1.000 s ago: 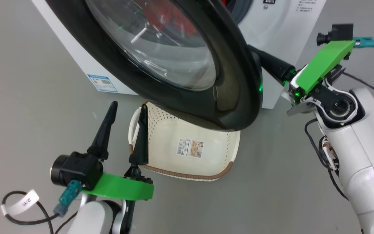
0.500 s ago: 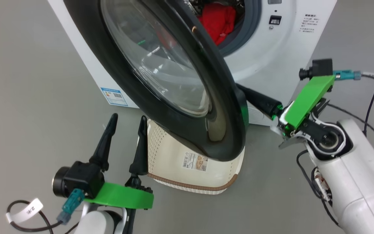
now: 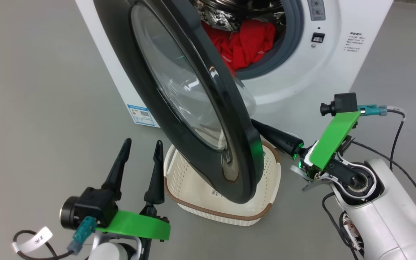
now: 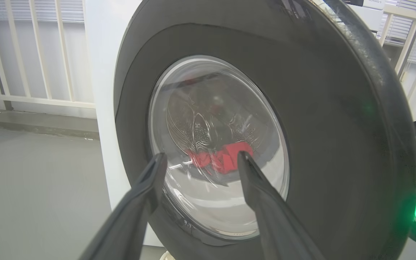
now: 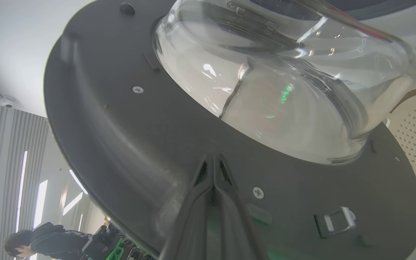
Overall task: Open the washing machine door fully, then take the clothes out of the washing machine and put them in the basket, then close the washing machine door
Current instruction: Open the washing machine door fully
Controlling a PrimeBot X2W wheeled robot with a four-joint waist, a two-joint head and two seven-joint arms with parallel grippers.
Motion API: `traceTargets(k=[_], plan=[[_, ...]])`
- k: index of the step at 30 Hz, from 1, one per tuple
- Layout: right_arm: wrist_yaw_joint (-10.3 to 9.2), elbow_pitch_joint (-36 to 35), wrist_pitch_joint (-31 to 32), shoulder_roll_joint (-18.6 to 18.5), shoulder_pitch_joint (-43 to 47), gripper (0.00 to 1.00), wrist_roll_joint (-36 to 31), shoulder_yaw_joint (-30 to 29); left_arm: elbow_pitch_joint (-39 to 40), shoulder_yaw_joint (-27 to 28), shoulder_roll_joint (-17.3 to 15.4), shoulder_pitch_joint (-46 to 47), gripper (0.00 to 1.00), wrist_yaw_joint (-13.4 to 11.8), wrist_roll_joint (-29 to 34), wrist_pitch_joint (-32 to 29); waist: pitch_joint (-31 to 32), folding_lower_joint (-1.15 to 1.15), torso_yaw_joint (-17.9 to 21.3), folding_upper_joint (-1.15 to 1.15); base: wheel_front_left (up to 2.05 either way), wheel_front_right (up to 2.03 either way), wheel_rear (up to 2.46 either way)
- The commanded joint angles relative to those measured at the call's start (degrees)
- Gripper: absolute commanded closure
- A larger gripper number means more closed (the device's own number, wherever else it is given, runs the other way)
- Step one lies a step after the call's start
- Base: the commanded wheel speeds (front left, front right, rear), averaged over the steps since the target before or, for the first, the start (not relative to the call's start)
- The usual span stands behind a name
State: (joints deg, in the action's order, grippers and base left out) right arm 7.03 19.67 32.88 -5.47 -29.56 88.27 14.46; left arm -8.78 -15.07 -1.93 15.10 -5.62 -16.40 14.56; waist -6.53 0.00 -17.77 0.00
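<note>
My right fingers [image 5: 200, 202]: pressed together, empty, tips against the inner face of the washing machine door [image 3: 246, 151]. Door: half swung, immediately left of them, over the basket [image 3: 182, 173]. Left gripper [image 3: 142, 148]: fingers apart, facing the outer glass. Clothes [image 3: 247, 45]: in drum [image 3: 229, 11].

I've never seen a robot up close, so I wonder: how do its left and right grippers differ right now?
The left gripper has its jaws wide apart; the right gripper has its jaws shut together. The left gripper hangs free on the outer side of the washing machine door; the right gripper's tip meets the door's inner face. Both are long, dark and hold nothing.
</note>
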Motion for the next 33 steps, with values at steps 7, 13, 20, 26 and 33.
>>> traceTargets(k=[7,13,20,26,33], plan=[[0.46,-3.5,1.0,1.7,1.2,1.00,0.7,2.4,0.8,1.5,-0.9,-0.1,0.00,-1.0,-0.5,0.4,1.0,0.00,-2.1,0.00,0.00,0.00,0.00],[0.46,-4.6,1.1,2.0,2.2,1.00,1.1,3.3,0.4,1.2,-0.9,-0.2,0.00,-1.1,-0.8,0.4,1.6,0.00,-4.2,0.00,0.00,0.00,0.00],[0.46,-5.1,1.1,2.3,3.4,1.00,1.9,4.8,-0.2,1.1,-0.9,-0.5,0.00,-1.0,-0.9,0.4,2.3,0.00,-6.2,0.00,0.00,0.00,0.00],[0.46,-5.4,0.7,2.4,4.0,1.00,2.6,6.1,-0.4,0.7,-0.9,-0.7,0.00,-1.1,-1.1,0.4,2.7,0.00,-7.7,0.00,0.00,0.00,0.00],[0.46,-5.3,0.1,2.5,3.8,1.00,3.4,7.5,-0.5,0.3,-0.9,-0.7,0.00,-1.0,-1.4,0.4,2.7,0.00,-9.2,0.00,0.00,0.00,0.00]])
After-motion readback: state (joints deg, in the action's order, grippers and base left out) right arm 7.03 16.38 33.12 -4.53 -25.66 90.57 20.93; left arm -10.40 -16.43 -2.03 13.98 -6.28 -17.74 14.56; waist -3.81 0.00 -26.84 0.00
